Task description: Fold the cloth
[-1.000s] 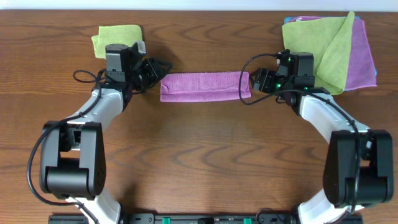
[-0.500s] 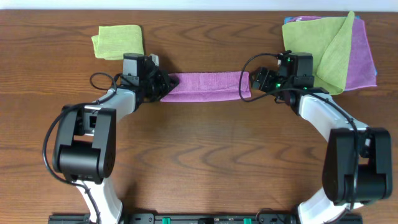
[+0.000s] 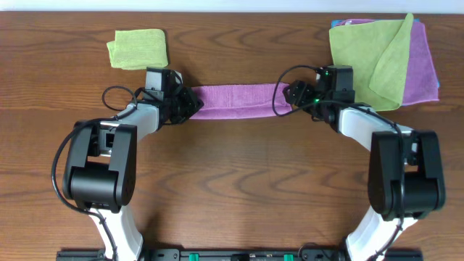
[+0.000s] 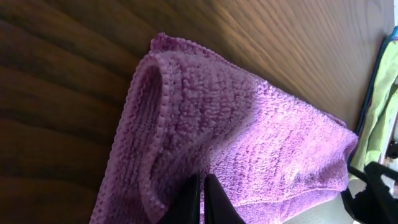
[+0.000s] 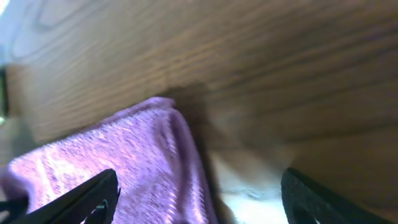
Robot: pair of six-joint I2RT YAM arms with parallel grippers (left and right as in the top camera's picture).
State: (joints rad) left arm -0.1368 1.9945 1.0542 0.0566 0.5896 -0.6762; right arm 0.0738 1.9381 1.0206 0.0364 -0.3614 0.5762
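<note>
cloth (image 3: 235, 100): folded purple strip lying flat on tabletop (image 3: 232, 181), between the two arms | left pincer (image 4: 200, 202): pressed together, pinching the strip's left end | right pincer (image 5: 198, 186): spread wide at the right end, fingers astride its corner

The long purple-magenta microfibre cloth (image 4: 249, 143) is fuzzy, matt pile with a nubbly stitched hem. The brown wooden table (image 3: 232, 181) is smooth and grained, with a slight sheen. Near the table's far left corner, the small folded lime-green towel (image 3: 138, 48) looks soft and matt. The left gripper (image 4: 203, 182) is smooth, dark and plastic-like.
</note>
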